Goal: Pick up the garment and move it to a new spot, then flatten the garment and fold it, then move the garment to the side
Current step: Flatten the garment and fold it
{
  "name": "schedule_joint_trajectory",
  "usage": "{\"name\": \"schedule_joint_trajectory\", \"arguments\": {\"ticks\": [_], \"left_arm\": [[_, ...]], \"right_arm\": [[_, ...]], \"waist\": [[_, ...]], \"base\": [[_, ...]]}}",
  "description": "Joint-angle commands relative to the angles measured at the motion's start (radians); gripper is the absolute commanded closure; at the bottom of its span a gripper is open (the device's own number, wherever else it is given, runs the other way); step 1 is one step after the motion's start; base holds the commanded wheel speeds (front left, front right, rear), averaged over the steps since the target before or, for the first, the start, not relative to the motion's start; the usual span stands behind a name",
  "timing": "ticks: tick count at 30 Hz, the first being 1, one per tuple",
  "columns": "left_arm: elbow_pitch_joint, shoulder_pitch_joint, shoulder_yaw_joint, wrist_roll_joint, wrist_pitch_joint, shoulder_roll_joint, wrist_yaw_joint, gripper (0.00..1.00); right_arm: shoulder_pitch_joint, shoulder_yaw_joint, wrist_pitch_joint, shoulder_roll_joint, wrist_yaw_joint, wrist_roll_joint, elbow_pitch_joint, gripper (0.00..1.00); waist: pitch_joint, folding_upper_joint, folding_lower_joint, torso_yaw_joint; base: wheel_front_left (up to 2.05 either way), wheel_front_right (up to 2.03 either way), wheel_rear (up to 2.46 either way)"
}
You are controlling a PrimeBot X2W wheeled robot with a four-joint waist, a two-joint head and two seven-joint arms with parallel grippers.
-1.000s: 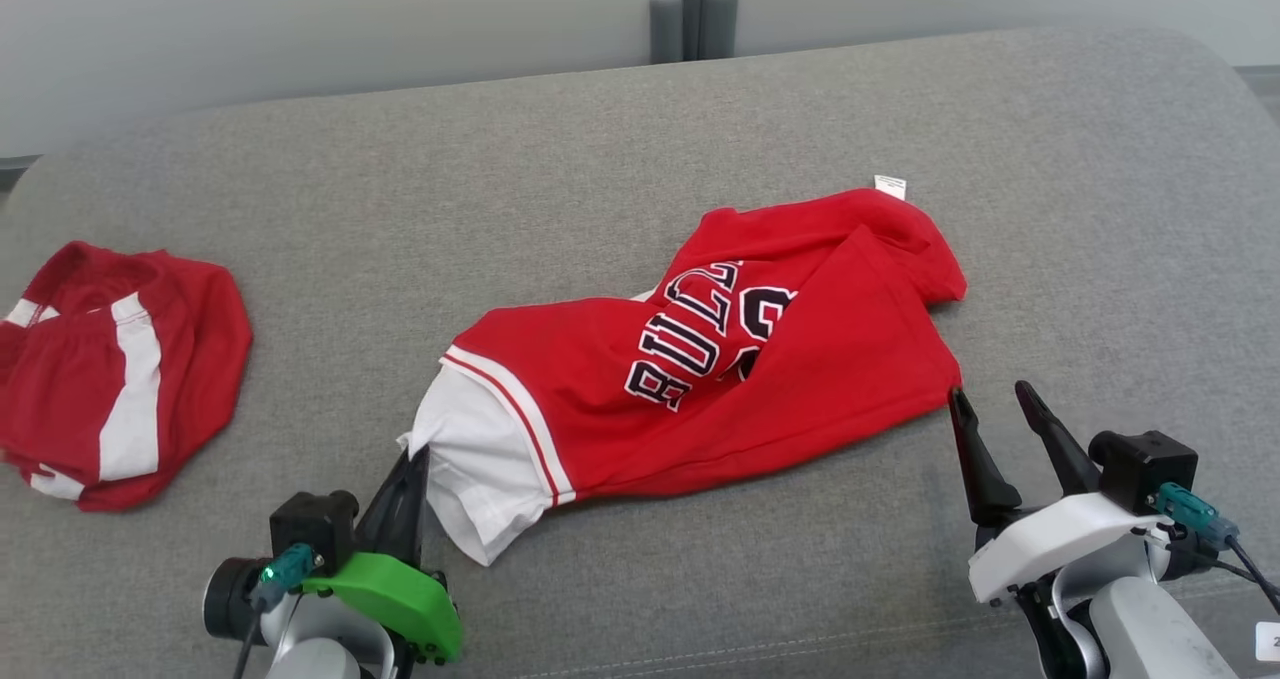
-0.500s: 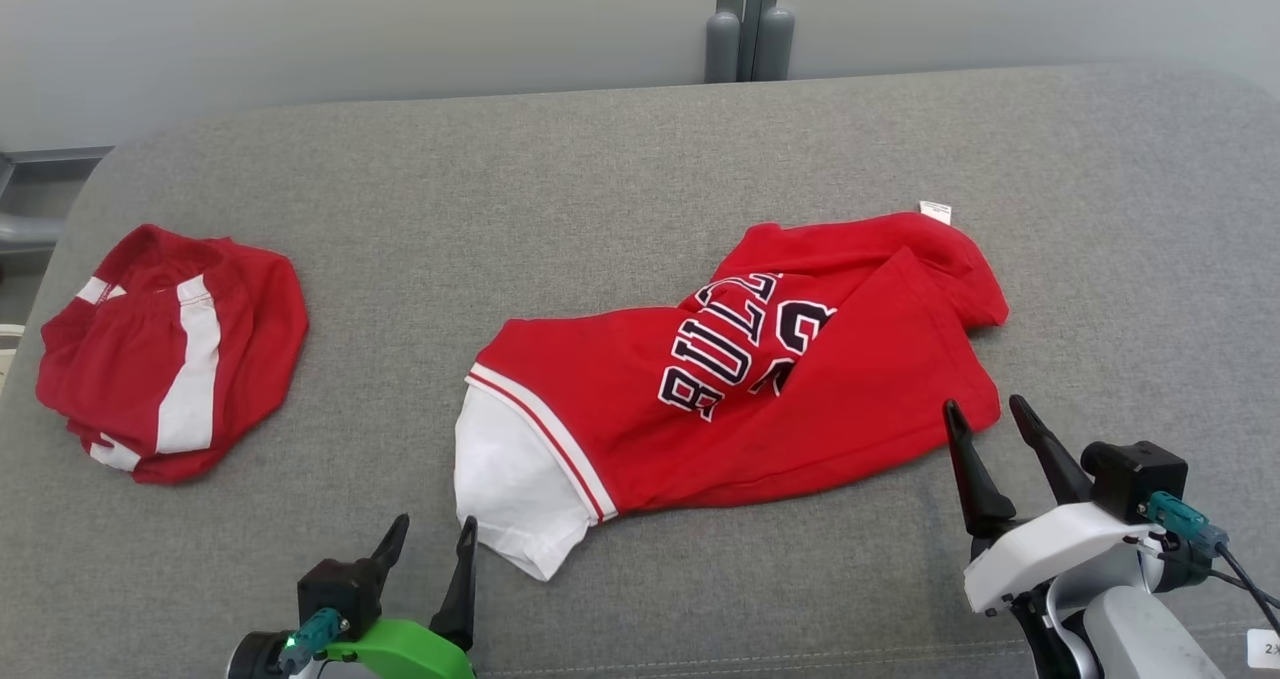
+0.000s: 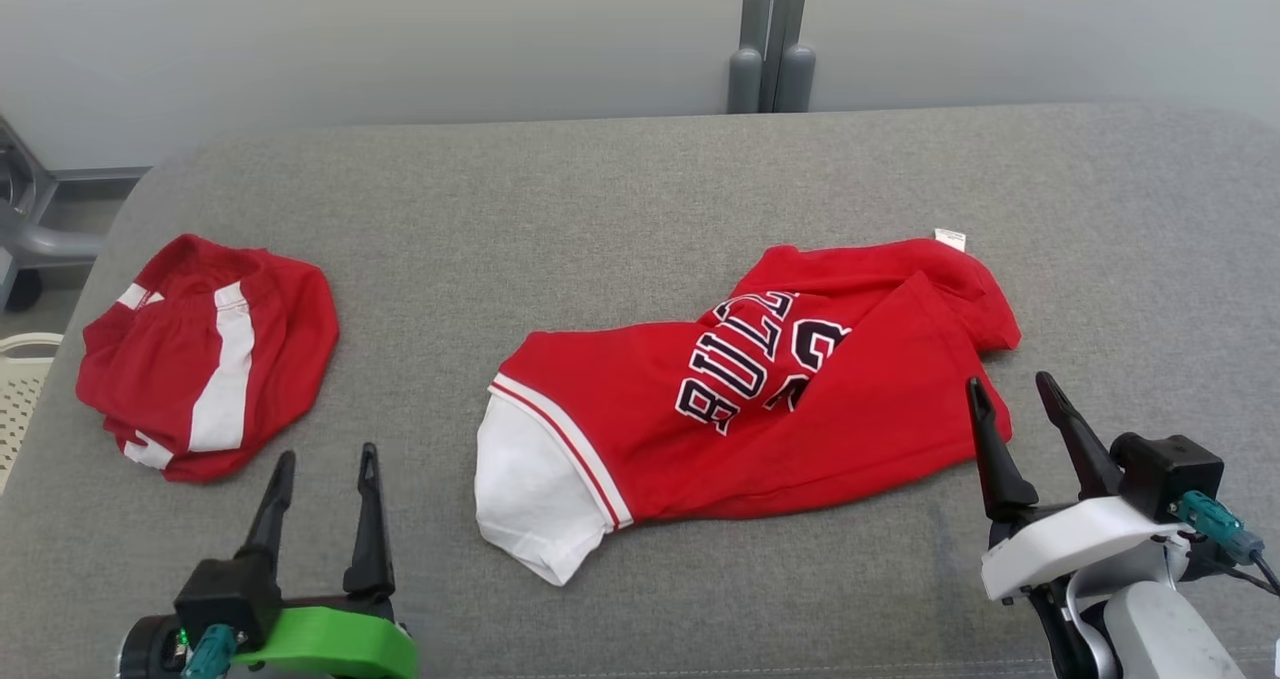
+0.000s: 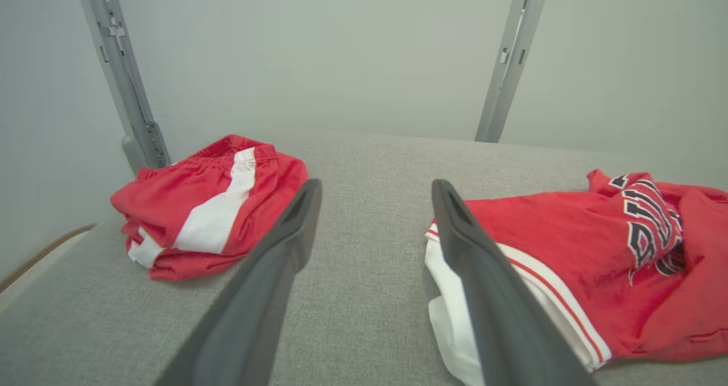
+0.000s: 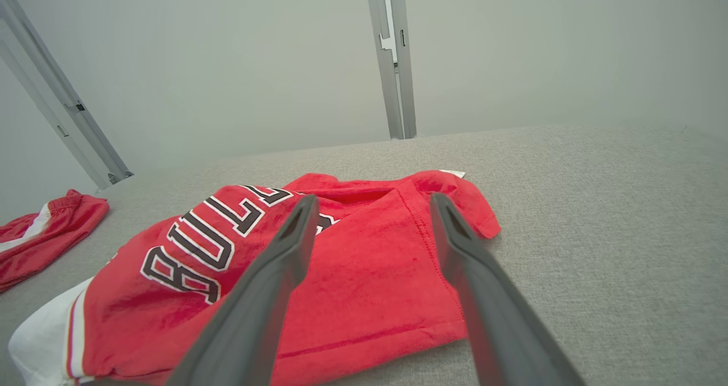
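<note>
Garment (image 3: 760, 399): red top with dark, white-edged lettering and a white sleeve, laid crumpled on the grey fabric counter (image 3: 600, 189), centre right of the head view; nothing is laid on top of it.
Tag (image 3: 949, 238): small and white, seen at the garment's upper right edge.
Left hand (image 3: 328, 451): seen at the lower left of the head view, fingers spread wide, nothing held; it is placed over bare counter between the two cloths, apart from both.
Right hand (image 3: 1009, 381): seen at the lower right, fingers spread wide, nothing gripped; its tips are set at the garment's right hem, and contact cannot be told.
Shorts (image 3: 205, 354): red with a white stripe, bunched at the left of the frame, well apart from the garment.
Posts (image 3: 770, 34): grey, at the top centre, behind the counter.
Basket (image 3: 20, 379): a pale perforated rim at the left edge, beside the counter; its contents cannot be told.
</note>
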Motion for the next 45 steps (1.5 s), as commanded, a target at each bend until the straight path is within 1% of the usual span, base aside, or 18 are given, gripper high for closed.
{"name": "schedule_joint_trajectory", "arguments": {"ticks": [1,7,13,17,26,45], "left_arm": [[-0.009,0.018,0.010,0.010,-0.003,-0.002,0.003,0.00],[-0.079,0.061,0.064,0.035,-0.003,-0.014,-0.001,0.00],[-0.107,0.091,0.098,0.033,-0.004,-0.020,-0.014,0.00],[-0.101,0.115,0.117,0.044,-0.003,-0.021,-0.020,0.00],[-0.068,0.135,0.109,0.080,-0.004,-0.013,-0.044,0.00],[-0.073,0.138,0.122,0.083,-0.004,-0.019,-0.046,0.00]], "right_arm": [[0.014,-0.006,-0.004,0.000,0.000,-0.012,-0.008,0.00],[0.043,-0.045,-0.004,0.013,0.000,-0.051,-0.036,0.00],[0.078,-0.096,-0.004,0.022,0.000,-0.086,-0.059,0.00],[0.099,-0.114,-0.004,0.027,0.000,-0.114,-0.072,0.00],[0.124,-0.115,0.017,0.037,0.000,-0.136,-0.086,0.00],[0.120,-0.111,0.027,0.040,0.000,-0.136,-0.092,0.00]], "waist": [[-0.008,0.0000,0.0000,0.003],[-0.028,0.0000,0.0000,0.004],[-0.041,0.0000,0.0000,-0.008],[-0.053,0.0000,0.0000,-0.025],[-0.059,0.0000,0.0000,-0.044],[-0.058,0.0000,0.0000,-0.042]], "base": [[0.00,0.00,0.00],[0.00,0.00,0.00],[0.00,0.00,0.00],[0.00,0.00,0.00],[0.00,0.00,0.00],[0.00,0.00,0.00]]}}
